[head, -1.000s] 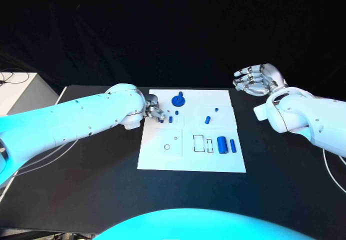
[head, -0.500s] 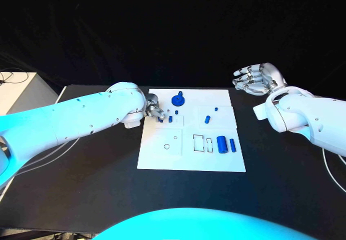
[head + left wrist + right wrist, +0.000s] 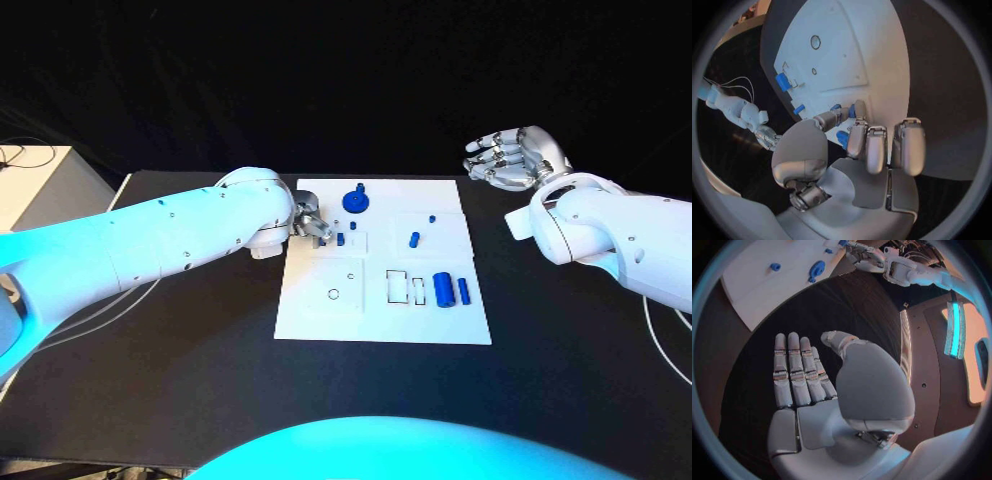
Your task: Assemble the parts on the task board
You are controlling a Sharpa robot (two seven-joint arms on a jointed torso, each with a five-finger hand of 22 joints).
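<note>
The white task board (image 3: 378, 318) lies mid-table. My left hand (image 3: 309, 225) is down at its far left corner, fingers curled, thumb and a finger closed round a small blue peg (image 3: 323, 238) that stands on the board; the left wrist view shows this peg (image 3: 842, 138) behind the fingers (image 3: 867, 147). Two more small pegs (image 3: 342, 238) (image 3: 353, 224) stand just beside it. A blue gear-like part (image 3: 358, 203) lies at the far edge, two small pieces (image 3: 415, 239) mid-right, and two blue cylinders (image 3: 453, 290) by the rectangular slots. My right hand (image 3: 511, 158) hangs open above the table's far right corner, holding nothing.
A white box (image 3: 32, 185) with cables stands off the table's left side. The board has a round hole (image 3: 333, 294) and rectangular slots (image 3: 405, 287) in its near half. Black table (image 3: 173, 380) surrounds the board.
My left hand has shifted very slightly at the board's corner. The right hand and the parts on the board stay where they were.
</note>
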